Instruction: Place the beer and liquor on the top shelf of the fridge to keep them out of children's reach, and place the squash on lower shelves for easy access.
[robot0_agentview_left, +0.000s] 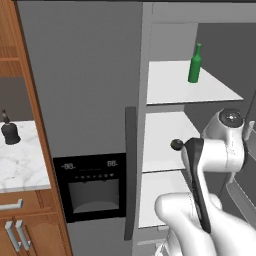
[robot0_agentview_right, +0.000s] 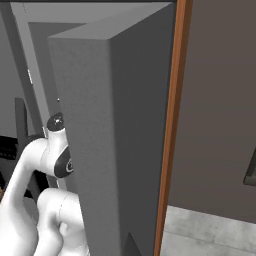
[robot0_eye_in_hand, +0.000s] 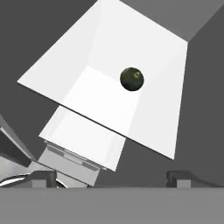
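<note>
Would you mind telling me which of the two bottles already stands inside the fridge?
The beer, the slim green bottle, stands upright on the top shelf; the liquor, squat and dark, sits on the marble counter.

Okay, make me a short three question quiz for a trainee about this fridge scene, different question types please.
1. True or false: the beer stands upright on the top shelf.
2. Where is the liquor? A) on a lower shelf B) on the marble counter C) in the gripper
3. Fill in: the squash rests on a white fridge ____.

Key: 1 true; 2 B; 3 shelf. The open gripper holds nothing.
</note>
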